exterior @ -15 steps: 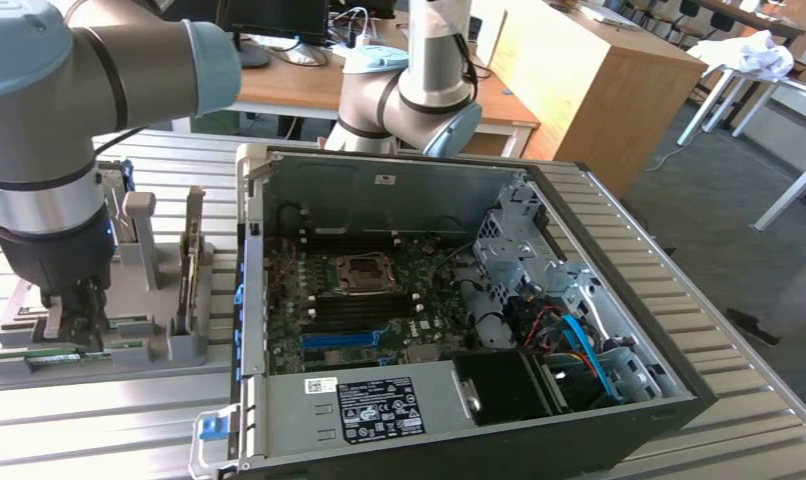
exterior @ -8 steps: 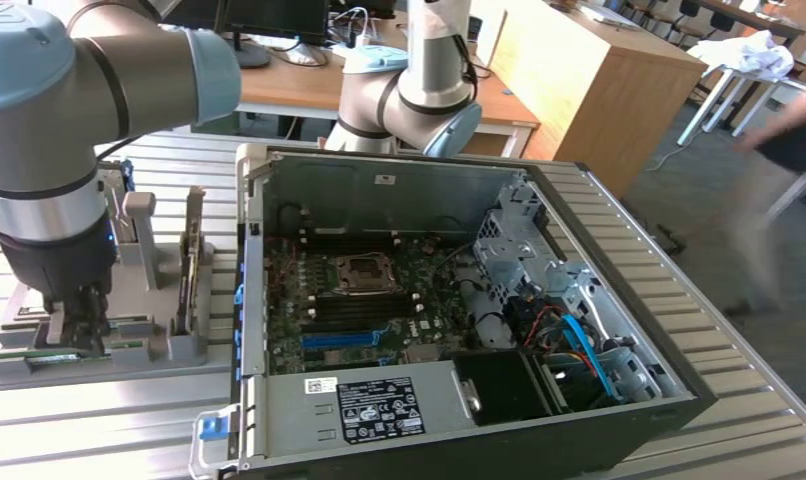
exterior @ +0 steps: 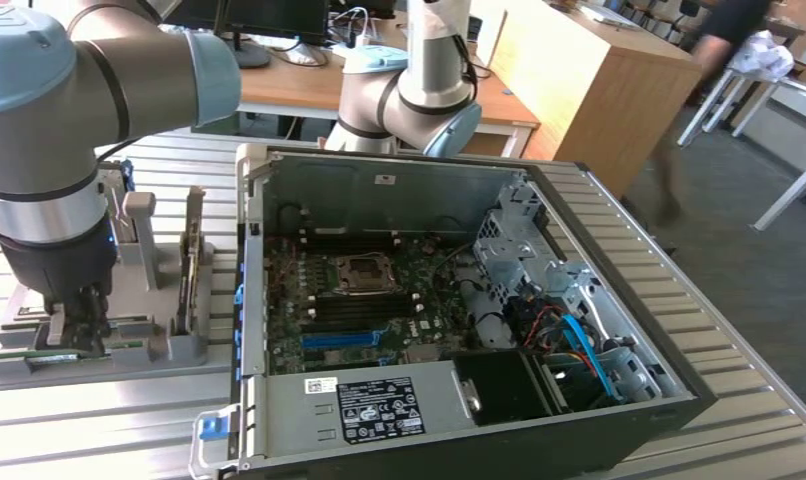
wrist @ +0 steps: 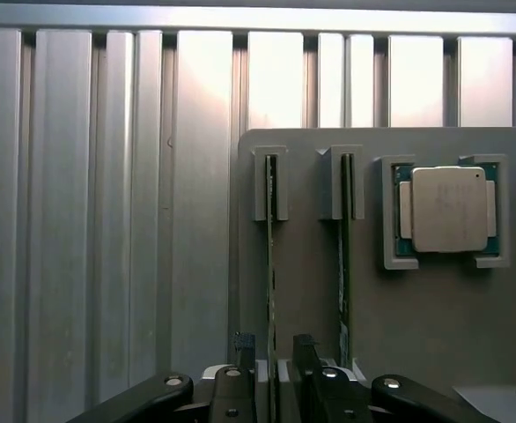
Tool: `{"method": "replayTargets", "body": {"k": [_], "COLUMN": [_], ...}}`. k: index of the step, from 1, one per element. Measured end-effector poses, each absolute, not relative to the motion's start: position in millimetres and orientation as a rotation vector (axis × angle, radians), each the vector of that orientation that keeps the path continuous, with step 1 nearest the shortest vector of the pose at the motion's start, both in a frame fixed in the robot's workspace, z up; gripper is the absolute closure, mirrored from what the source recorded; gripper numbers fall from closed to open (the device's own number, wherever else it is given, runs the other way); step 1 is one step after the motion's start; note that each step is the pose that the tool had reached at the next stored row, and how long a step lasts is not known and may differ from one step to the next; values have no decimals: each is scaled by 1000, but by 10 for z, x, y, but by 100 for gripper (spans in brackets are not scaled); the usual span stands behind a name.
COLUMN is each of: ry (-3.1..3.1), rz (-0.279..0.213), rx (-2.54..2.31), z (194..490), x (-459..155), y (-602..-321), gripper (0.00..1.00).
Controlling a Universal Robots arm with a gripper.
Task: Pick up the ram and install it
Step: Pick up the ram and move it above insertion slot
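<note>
Two rams stand on edge in slots of a grey holder (wrist: pixel 309 291). In the wrist view my gripper (wrist: pixel 274 345) straddles the middle of one ram (wrist: pixel 270 256), a thin green stick. One fingertip sits on each side with a small gap, so the gripper is open. The other ram (wrist: pixel 344 264) stands parallel, one slot over. In the exterior view my gripper (exterior: pixel 76 322) is lowered onto the holder (exterior: pixel 163 350) at that view's left, beside the open computer case (exterior: pixel 376 180). Its motherboard (exterior: pixel 363 300) lies exposed.
A square silver CPU chip (wrist: pixel 443 209) rests in a pocket of the holder beside the sticks. The table (wrist: pixel 91 220) is ribbed aluminium. A second robot arm (exterior: pixel 423 95) stands behind the case. Desks and a person (exterior: pixel 723 40) are in the background.
</note>
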State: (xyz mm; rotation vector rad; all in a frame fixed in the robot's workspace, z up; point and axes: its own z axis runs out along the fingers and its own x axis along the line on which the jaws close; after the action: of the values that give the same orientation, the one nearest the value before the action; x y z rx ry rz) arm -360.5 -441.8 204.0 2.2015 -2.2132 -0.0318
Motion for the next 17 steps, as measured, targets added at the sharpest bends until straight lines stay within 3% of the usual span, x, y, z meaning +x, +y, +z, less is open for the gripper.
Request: {"method": "replayTargets", "body": {"k": [17], "ry": [-2213], "rz": [-32], "rx": [2202], "z": [2008], "x": [-3605], "y": [-4420], "gripper": [69]}}
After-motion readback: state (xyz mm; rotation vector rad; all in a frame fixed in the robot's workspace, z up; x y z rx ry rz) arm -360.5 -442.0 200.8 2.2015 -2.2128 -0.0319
